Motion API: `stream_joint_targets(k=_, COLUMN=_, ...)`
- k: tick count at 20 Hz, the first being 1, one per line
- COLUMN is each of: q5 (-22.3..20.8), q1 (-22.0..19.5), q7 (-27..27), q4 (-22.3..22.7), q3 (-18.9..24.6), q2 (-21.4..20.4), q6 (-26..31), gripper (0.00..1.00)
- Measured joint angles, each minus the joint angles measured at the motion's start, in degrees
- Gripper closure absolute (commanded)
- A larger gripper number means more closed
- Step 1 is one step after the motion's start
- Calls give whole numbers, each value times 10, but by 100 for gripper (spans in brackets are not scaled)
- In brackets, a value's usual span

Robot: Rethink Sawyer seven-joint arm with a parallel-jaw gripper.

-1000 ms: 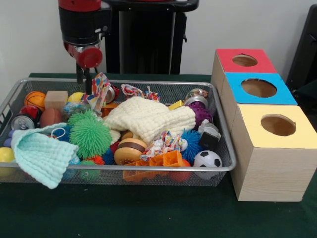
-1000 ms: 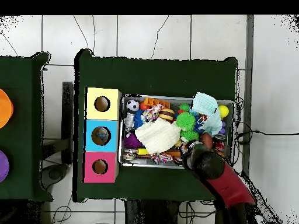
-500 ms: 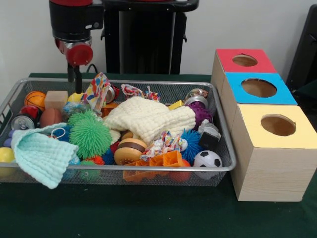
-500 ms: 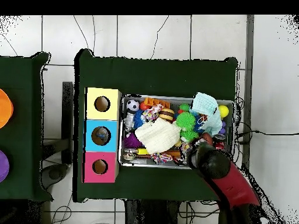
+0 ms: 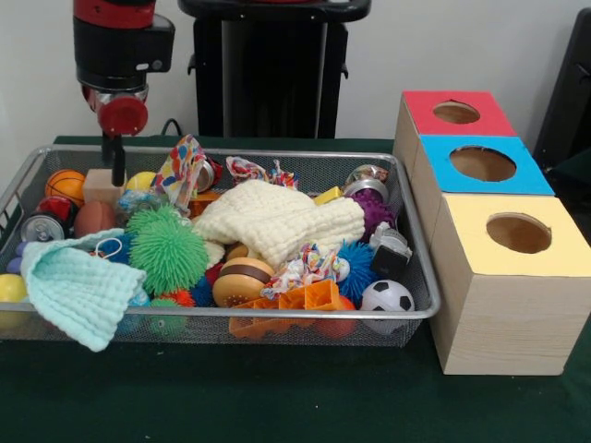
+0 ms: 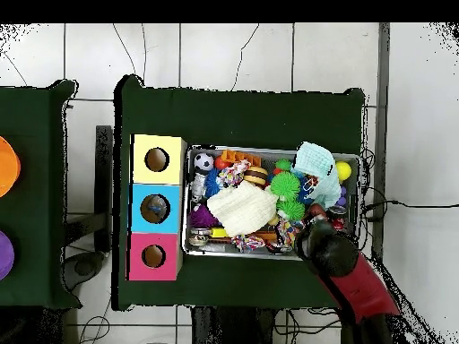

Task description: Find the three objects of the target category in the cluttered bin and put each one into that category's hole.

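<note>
Pincer hangs just above the wooden block.

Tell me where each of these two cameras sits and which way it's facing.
Front view: sits raised across the table, facing the wire bin and the three boxes; the arm comes down at upper left, its pincer over the bin's back corner.
Overhead view: hangs above, looking straight down; the red and black arm enters from the bottom.
Both show the bin, boxes and cream cloth.
</note>
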Motion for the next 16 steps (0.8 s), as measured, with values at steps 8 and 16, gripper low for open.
stream_joint_targets(k=8, q5=0, q1=-13, q7=0, q4=0, q3=12, q2=24, q6=-40, gripper=0)
stream_joint_targets(k=16, q5=0, q1=-12, q7=0, q4=0, q3=31, q2=37, q6=-46, gripper=0)
